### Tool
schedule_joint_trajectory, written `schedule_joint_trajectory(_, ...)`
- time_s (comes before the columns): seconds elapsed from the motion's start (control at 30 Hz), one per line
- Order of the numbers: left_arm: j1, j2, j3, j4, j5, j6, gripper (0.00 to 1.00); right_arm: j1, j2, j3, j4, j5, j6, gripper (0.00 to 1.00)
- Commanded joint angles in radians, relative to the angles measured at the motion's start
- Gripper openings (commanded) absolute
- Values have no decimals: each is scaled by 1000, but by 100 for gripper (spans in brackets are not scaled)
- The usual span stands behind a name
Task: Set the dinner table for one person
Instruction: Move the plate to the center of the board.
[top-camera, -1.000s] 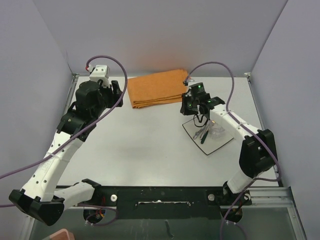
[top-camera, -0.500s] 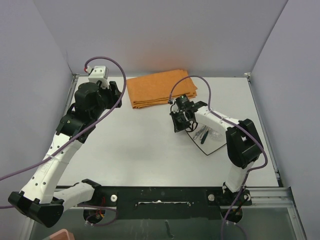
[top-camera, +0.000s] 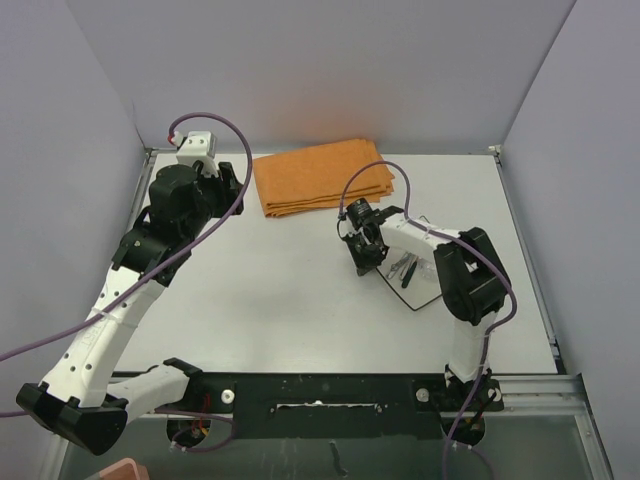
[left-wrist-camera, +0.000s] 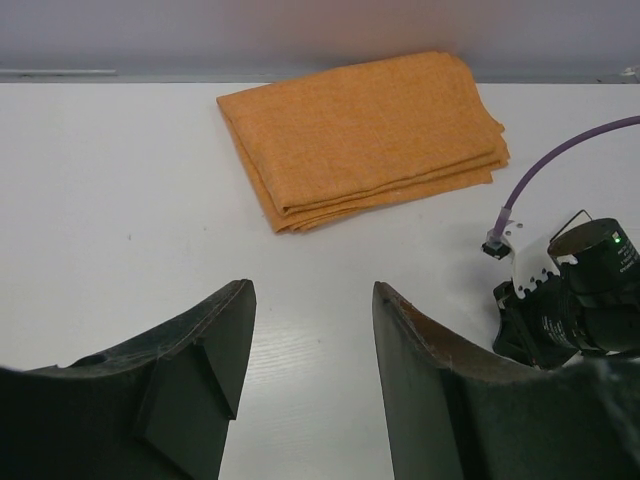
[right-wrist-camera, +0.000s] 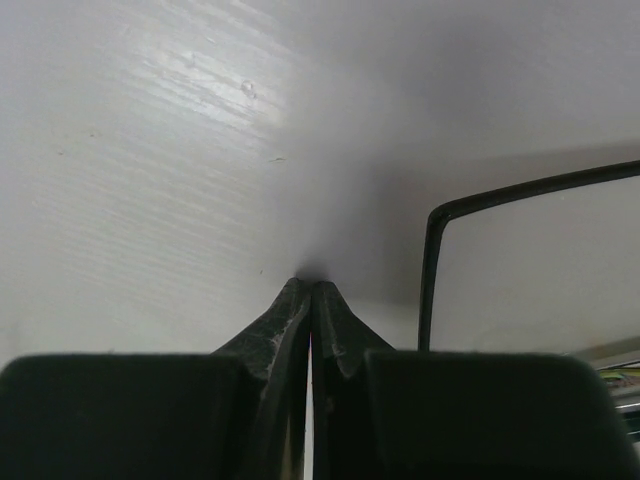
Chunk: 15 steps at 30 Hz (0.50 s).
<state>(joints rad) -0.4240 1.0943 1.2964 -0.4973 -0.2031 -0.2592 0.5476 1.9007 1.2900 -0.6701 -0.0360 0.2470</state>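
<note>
Left gripper (left-wrist-camera: 312, 300) with fingers (left-wrist-camera: 215, 350) apart, nothing between them. Ahead of it, a folded orange cloth (left-wrist-camera: 360, 135) flat on the dinner table (left-wrist-camera: 120, 200). Right gripper (right-wrist-camera: 311, 288) with fingers (right-wrist-camera: 285, 322) pressed together, holding nothing, tips touching the dinner table right under it. Just to its right, the dark edge of a square plate (right-wrist-camera: 540, 270).

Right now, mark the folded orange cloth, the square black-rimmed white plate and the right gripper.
folded orange cloth (top-camera: 322, 177), top view, middle of its top layer.
square black-rimmed white plate (right-wrist-camera: 540, 270), right wrist view, bare white surface.
right gripper (right-wrist-camera: 310, 288), right wrist view, its shut fingertips.
</note>
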Motion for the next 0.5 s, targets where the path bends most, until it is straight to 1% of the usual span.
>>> schedule_joint_trajectory(0.0, -6, -5, 58, 52, -8, 2, 49, -21, 17, 64, -18, 63, 16, 0)
schedule_joint_trajectory(0.2, -6, -6, 75, 39, -13, 28, 49, -61, 46, 84, -18, 76, 23, 0)
schedule_joint_trajectory(0.47, -4, -13, 96, 28, -22, 51, 50, -150, 85, 115, -27, 116, 40, 0)
